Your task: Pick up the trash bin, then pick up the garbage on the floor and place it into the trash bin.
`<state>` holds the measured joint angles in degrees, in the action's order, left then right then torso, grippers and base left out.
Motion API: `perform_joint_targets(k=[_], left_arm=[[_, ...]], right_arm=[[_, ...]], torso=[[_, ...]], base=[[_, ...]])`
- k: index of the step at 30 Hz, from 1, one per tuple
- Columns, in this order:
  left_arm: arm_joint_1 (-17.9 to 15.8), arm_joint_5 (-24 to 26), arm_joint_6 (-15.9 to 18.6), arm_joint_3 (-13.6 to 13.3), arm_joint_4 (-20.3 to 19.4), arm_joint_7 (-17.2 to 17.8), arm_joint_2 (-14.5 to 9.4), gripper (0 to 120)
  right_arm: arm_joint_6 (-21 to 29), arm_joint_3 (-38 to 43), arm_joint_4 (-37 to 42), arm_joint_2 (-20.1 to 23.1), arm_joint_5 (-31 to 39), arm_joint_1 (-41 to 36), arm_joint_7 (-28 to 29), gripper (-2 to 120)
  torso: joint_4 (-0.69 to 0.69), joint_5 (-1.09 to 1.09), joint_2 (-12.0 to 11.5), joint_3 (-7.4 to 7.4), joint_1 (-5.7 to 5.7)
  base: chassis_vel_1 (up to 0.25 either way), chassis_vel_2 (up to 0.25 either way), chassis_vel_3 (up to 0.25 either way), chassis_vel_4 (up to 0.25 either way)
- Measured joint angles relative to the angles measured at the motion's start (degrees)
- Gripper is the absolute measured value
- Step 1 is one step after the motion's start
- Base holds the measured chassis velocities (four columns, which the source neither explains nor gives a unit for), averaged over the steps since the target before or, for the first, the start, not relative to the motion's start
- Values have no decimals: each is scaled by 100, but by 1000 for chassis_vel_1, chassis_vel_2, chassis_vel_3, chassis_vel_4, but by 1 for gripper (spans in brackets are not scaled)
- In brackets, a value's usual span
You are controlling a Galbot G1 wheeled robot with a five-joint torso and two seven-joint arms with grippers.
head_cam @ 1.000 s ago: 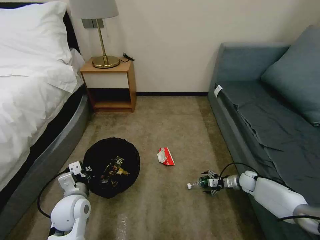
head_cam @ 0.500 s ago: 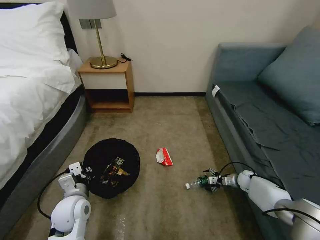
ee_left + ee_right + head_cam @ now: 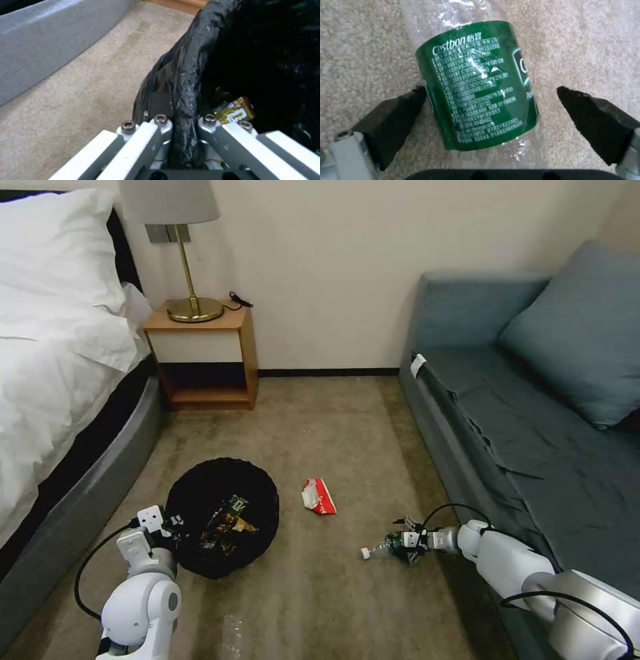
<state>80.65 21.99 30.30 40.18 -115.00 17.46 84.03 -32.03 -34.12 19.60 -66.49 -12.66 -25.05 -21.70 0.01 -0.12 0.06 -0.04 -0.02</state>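
With my left gripper clamped on the trash bin's left rim, my right gripper straddles the bottle lying right of the bin, unclenched, so closing comes next, I judge.

Head view: high up, looking down at the floor. Left wrist view: very close to the bin, at 8 o'clock. Right wrist view: right above the bottle, at 4 o'clock.
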Motion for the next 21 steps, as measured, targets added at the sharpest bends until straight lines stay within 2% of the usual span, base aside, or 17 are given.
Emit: perform_joint_targets(k=[8, 16, 19, 21], left_arm=[[-17, -1, 14, 7, -47, 7, -5, 3], [0, -2, 34, 4, -80, 13, 0, 3], [5, -2, 38, 9, -88, 15, 3, 3], [8, -2, 39, 17, -96, 15, 4, 3]], right_arm=[[-2, -122, 101, 51, 73, 0, 58, 93], [0, -156, 35, -102, 91, 1, 81, 92], [1, -185, 46, -146, 92, 1, 124, 88], [0, -208, 74, -151, 93, 0, 150, 80]], torso=[[0, 14, -5, 3, 1], [-1, 12, -4, 3, 1], [-1, 13, -5, 3, 1], [-2, 13, -6, 4, 1]], base=[[0, 0, 0, 0], [0, 0, 0, 0], [0, 0, 0, 0], [0, 0, 0, 0]])
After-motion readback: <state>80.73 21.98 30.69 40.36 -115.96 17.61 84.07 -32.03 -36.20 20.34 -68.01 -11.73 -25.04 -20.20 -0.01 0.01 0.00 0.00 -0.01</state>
